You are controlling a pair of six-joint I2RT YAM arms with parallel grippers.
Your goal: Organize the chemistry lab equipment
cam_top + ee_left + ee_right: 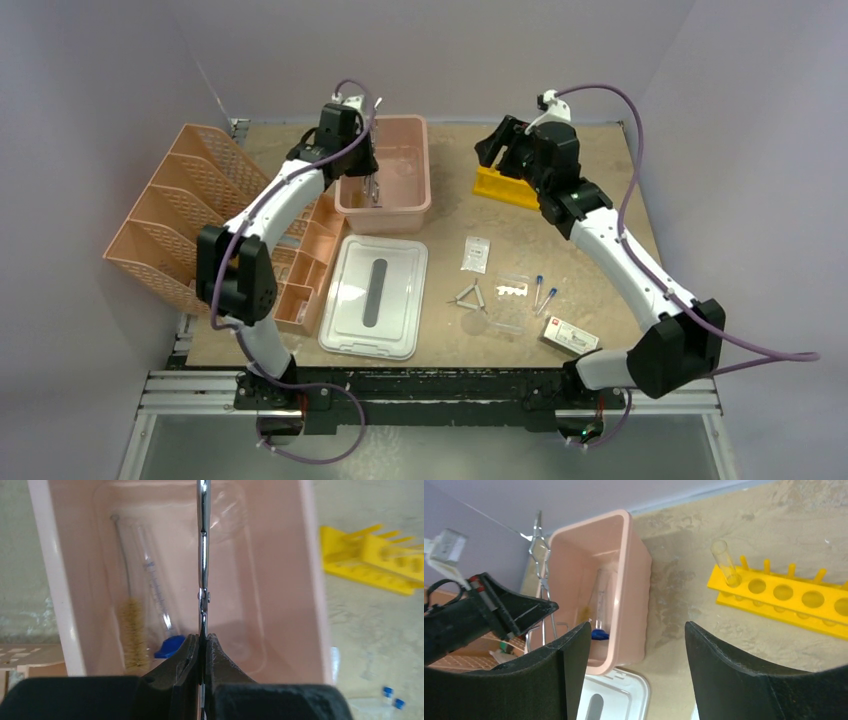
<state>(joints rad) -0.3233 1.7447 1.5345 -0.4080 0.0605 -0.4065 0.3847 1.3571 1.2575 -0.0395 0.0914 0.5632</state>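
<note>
Steel wire tongs (202,555) sit clamped between the fingers of my left gripper (201,652). Their long axis runs out on both sides of the fingers, crosswise to the gripper, and that whole length lies over the inside of the pink tub (55,580), parallel to its long walls. Beyond the tongs and to their left, a graduated tube (152,587) and a brush (132,630) lie on the tub floor, also lengthwise.

I judge the coming move to be a lowering and a release. The tongs already line up with the tub, so no twist looks needed, only care not to land on the glass.

My right gripper (636,630) is spread wide and holds nothing. The yellow rack (774,600) lies ahead to its right, with one glass tube (724,560) standing in an end hole. My left arm is the one at the tub.
</note>
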